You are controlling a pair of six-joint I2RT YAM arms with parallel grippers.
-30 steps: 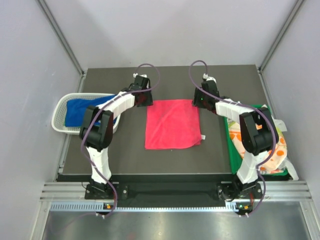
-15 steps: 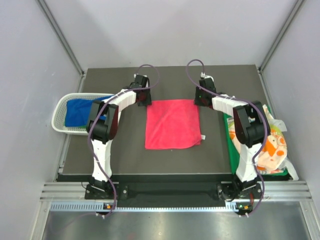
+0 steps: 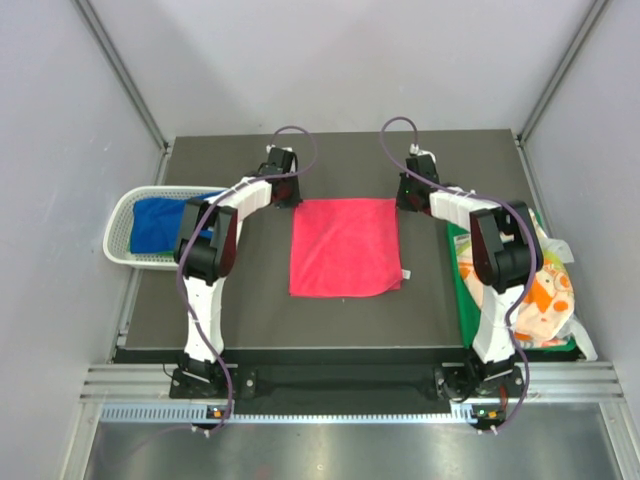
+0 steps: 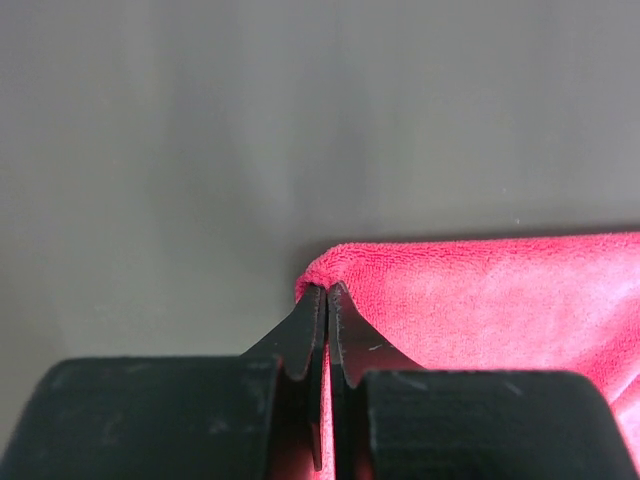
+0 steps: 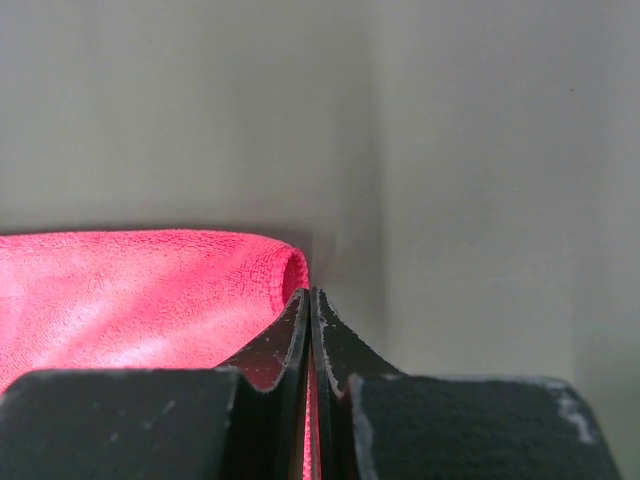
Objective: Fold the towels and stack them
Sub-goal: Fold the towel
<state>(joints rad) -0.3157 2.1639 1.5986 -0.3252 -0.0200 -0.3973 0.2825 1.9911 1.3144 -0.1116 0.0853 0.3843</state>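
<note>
While both arms reach to the far side in the top view, the pink-red towel point(image 3: 345, 247) lies flat mid-table point(image 3: 250, 310), same spot and shape as a second ago. The left gripper point(image 3: 293, 202) sits at its far-left corner and the right gripper point(image 3: 400, 203) at its far-right corner. Both elbows have moved in and forward since the earlier frame, most clearly the right one, so the arms are stretched further out. The blue towel point(image 3: 160, 222) is in the white mesh basket point(image 3: 118, 228) at the left edge, unchanged. The orange-and-white towels point(image 3: 545, 295) are piled on the green tray point(image 3: 464, 300) at the right, also unchanged.

Left wrist: the left gripper point(image 4: 327, 290) is clenched, tips together with the towel point(image 4: 480, 300) corner pinched between them. The cloth bunches up slightly at the tips; the rest spreads off to the right on the grey table point(image 4: 200, 150).

Right wrist: mirror image. The right gripper point(image 5: 309, 293) is clamped tight on the towel point(image 5: 130, 290) corner, the hem rolled just left of the tips. The cloth runs off left, with bare table point(image 5: 460, 150) beyond and to the right.
</note>
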